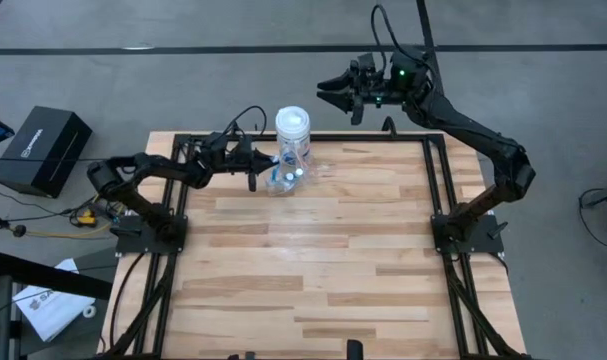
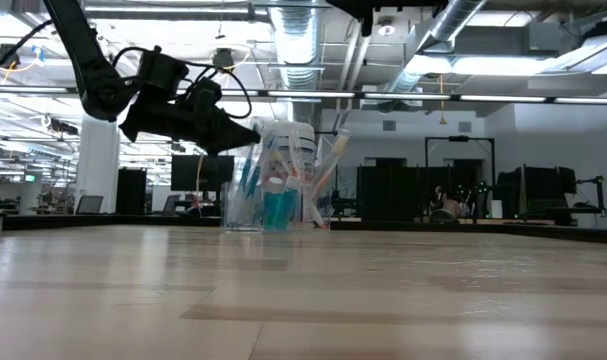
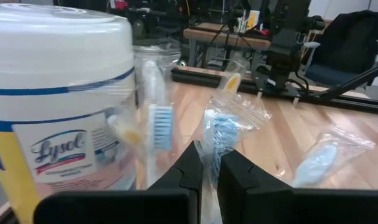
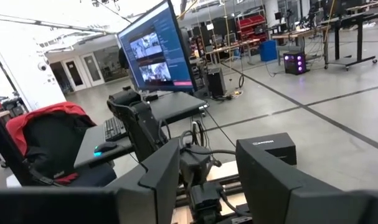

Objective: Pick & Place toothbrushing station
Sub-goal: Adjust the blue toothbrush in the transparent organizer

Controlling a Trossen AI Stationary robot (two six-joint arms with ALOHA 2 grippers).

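wooden table (image 1: 313, 270), butcher-block top in a black frame, with an arm mounted at each side edge. right arm, raised above and beyond the table's far edge; right gripper (image 1: 335, 97) hangs in the air off the table, its fingers (image 4: 160, 168) standing apart with nothing between them, the room's floor and a desk with a monitor (image 4: 154, 46) visible past them. left arm, stretched low across the far left part of the table; left gripper (image 1: 255, 172) sits just beside the toothbrushing station, its fingers (image 3: 189, 171) pressed nearly together on a wrapped toothbrush (image 3: 218, 134) with blue bristles inside crinkled clear film. white lysol wipes canister (image 1: 292, 135), blue-banded label, upright near the table's far edge and touching or just behind the station. toothbrushing station (image 1: 283, 177), a small see-through plastic holder standing upright on the table in front of the canister, with thin blue-and-white brushes leaning in it; in the low view the brushes (image 2: 273, 185) stand tilted inside the clear walls. a second wrapped blue toothbrush (image 3: 322, 158) leans in the holder, apart from the gripper. black box (image 1: 45, 150) on the floor left of the table.
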